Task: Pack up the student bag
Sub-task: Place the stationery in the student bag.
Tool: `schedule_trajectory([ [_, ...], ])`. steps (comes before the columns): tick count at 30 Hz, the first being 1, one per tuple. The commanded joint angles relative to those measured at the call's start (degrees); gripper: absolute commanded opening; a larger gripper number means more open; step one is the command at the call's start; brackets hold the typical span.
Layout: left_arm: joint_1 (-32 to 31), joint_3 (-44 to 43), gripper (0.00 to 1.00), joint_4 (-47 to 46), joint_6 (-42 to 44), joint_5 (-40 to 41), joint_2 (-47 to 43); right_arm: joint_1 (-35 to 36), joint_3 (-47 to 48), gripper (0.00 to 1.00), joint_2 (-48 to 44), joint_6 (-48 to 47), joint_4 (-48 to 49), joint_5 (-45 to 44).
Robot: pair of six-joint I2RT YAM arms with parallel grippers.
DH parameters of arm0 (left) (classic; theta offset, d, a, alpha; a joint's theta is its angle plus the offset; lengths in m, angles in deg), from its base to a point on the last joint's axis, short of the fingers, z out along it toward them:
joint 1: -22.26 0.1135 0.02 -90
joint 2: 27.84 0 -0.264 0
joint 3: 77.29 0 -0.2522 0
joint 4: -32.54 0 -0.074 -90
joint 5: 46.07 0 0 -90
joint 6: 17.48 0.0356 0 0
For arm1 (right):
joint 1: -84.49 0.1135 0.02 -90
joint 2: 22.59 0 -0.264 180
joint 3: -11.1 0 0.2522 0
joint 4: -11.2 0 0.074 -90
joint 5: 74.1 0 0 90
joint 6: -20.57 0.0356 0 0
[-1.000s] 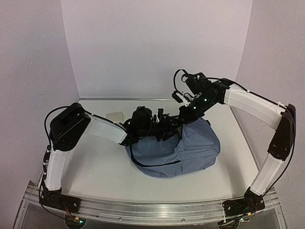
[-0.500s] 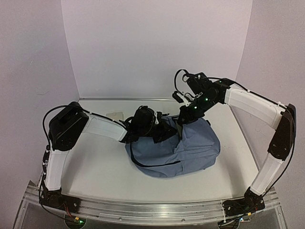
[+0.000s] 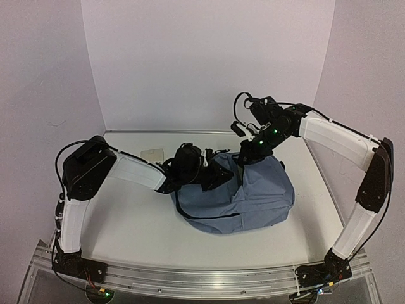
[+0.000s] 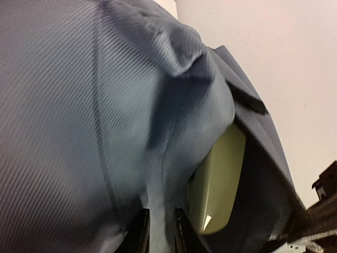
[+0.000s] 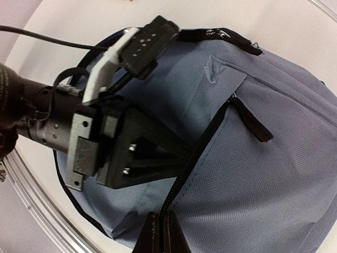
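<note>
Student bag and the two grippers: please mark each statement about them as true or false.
1. The left gripper pinches fabric of the student bag. True.
2. The right gripper hangs open, away from the bag. False: it is closed on the bag's zipper edge.
3. A pale yellow-green object shows inside the bag's opening. True.
4. The bag stands on a chair. False: it lies on the table, between the two arms.
</note>
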Motion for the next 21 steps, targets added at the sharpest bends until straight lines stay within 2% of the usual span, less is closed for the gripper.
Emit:
schedule_trajectory([
  [1, -0.33, 4.19, 0.17, 3.72, 3.59, 3.52, -6.36, 0.76, 0.1, 0.0, -0.56, 0.17, 2.47, 3.71],
  [6, -1.28, 3.2, 0.18, -1.41, 4.71, -0.08, -4.7, 0.75, 0.1, 0.0, -0.56, 0.11, 2.45, 4.36],
  [12, -2.42, -1.93, 0.21, -6.92, 5.33, -4.5, -0.32, 0.74, 0.05, 0.0, -0.88, 0.2, 2.42, 5.18],
  [21, -2.59, -13.06, 0.17, -6.28, -0.54, -7.22, 11.35, 0.71, 0.35, 0.0, -0.9, 1.09, 2.5, 8.07],
])
